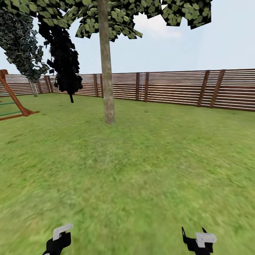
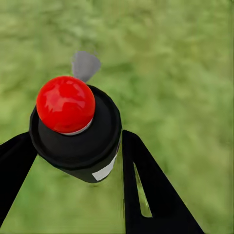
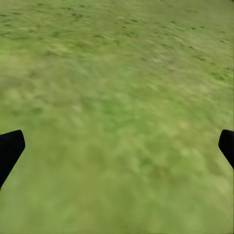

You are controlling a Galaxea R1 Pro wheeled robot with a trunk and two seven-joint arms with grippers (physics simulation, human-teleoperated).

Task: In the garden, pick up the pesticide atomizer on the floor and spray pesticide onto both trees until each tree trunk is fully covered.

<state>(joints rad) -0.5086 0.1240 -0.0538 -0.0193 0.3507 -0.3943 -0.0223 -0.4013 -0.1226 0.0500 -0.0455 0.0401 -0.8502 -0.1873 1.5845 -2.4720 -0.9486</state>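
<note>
The sprayer (image 2: 78, 134) is black with a glossy red cap and a pale label strip. The grass (image 1: 141, 170) is mottled green, the trunk (image 1: 106, 67) grey-brown, the fence (image 1: 170, 86) brown-slatted, the sky pale blue.

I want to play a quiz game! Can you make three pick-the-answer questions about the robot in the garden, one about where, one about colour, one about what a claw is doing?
1. Where does the tree trunk stand?
A. ahead on the grass
B. behind the fence
C. on paving

2. What colour is the pesticide atomizer knob?
A. blue
B. red
C. yellow

3. The right gripper is:
A. holding a ball
B. holding a leaf
C. open

Answers: 1 A, fence lies behind it. 2 B, red dome on black body. 3 C, fingers wide apart over grass.
</note>
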